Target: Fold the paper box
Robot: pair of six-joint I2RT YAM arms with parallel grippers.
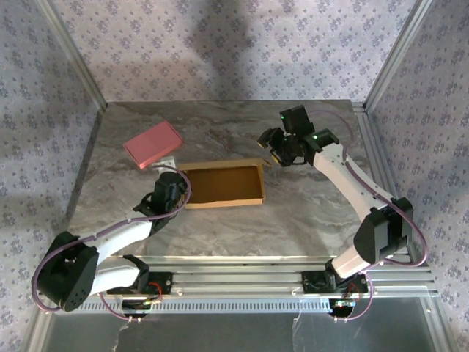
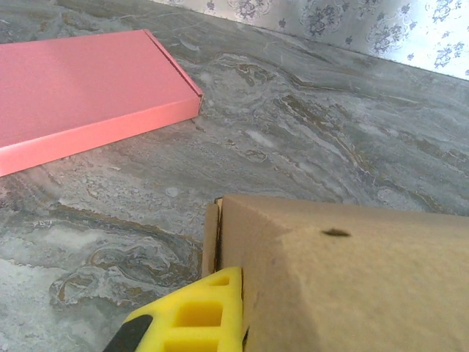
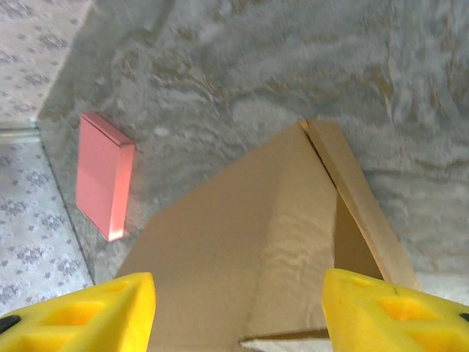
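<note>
Two arms, prob. mid-fold: L gripper [image 1: 172, 189] pressed shut at paper box [image 1: 223, 187] 9 o'clock wall; R gripper [image 1: 277, 149] spread above 3 o'clock end. Next: fold that flap in.

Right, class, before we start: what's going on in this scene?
Two robot arms are working on the paper box, a shallow open tray in the middle of the table. The left gripper is shut at the box's left end, apparently pinching its end wall. The right gripper hangs open above the far right corner, holding nothing. A pink box lies apart, beyond the left gripper.
</note>
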